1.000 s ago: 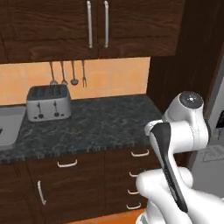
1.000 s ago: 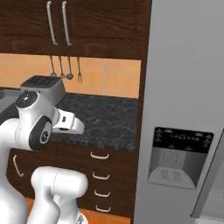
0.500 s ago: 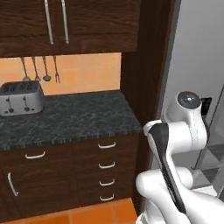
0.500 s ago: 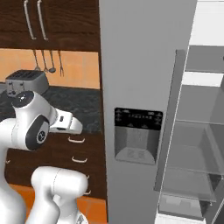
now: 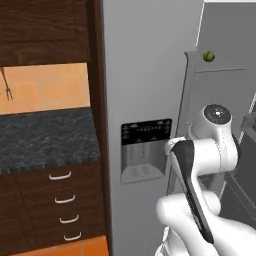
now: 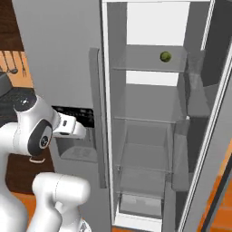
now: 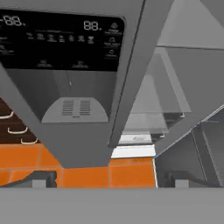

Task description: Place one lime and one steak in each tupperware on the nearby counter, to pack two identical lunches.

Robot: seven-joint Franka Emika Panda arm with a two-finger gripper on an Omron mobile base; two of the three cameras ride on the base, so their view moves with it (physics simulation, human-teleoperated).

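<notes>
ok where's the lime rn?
The lime sits on the top glass shelf inside the open fridge compartment in the right base view, toward the shelf's right end; the left base view shows it upper right.

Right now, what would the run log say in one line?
stage: facing open fridge | lime: upper shelf | tool: open, empty | counter: left

We see a glossy white arm (image 5: 210, 150) built of rounded, bulbous segments. A long black strip runs down one link, toward six o'clock, and dark grey round caps (image 6: 41, 138) cover the joints.
</notes>
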